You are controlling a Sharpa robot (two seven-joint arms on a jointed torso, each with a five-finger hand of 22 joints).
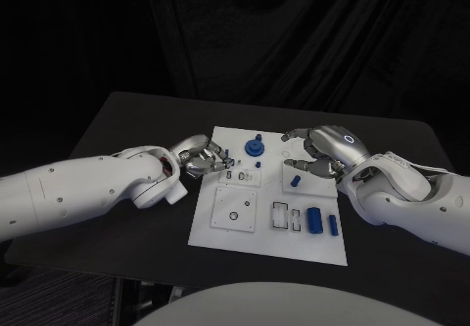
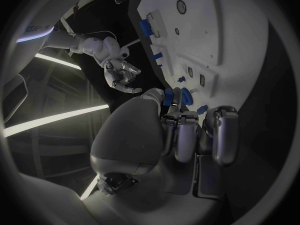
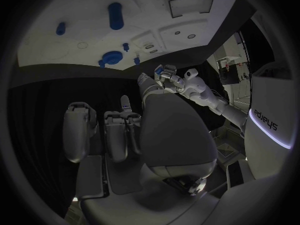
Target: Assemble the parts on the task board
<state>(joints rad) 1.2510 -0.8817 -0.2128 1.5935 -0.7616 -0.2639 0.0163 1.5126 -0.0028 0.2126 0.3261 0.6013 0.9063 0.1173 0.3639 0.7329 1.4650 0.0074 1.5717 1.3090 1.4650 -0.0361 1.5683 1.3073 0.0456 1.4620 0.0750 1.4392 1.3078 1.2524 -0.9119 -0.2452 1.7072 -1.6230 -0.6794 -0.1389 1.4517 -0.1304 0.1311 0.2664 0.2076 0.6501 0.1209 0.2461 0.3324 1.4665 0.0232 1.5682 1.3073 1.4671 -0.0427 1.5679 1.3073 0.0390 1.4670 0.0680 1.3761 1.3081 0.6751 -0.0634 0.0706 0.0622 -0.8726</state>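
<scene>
The left hand [image 1: 203, 161] pinches a small blue part [image 2: 177, 95] at the left edge of the task board [image 1: 230, 227]; the right hand [image 1: 323, 153] (fingers spread, holding nothing) hovers over the board's right edge.

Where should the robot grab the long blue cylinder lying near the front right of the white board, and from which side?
Probably from above, fingers across its middle. The blue cylinder lies flat on the white board, long axis running front to back, so its round sides are exposed. A thinner blue bar lies close on its right, so fingers there need care. The right hand is nearer.
</scene>
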